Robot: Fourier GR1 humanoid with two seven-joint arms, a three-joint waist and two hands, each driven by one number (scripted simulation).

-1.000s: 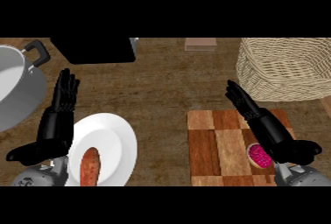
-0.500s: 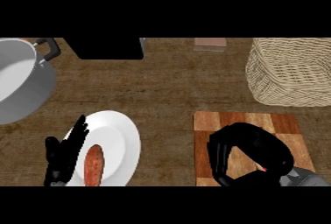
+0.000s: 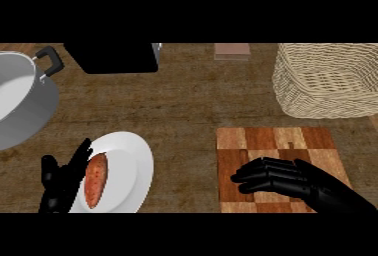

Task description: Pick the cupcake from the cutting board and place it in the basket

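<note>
We found the fingers (image 3: 255,176) of the right hand (image 3: 284,179) extended to the left over the lower half of the cutting board (image 3: 275,141), open. The cupcake itself did not show in the head view; we judged it most likely hidden under that hand, though the hand hid the spot and we could not confirm contact. The step in hand was therefore the pick, with the grasp not yet formed and the lift not yet made. The basket (image 3: 328,80) stood beyond the board's far edge, up and to the right, near but not touching it. The next move, in our judgement, called for closing the fingers on the cupcake, raising the hand clear of the board, carrying it over the basket's rim and opening the fingers above its inside. The left hand (image 3: 60,181) lay at the lower left, fingers straight, alongside a white plate (image 3: 129,170) bearing a reddish sausage (image 3: 95,179), with a steel pot (image 3: 22,107) further left.
</note>
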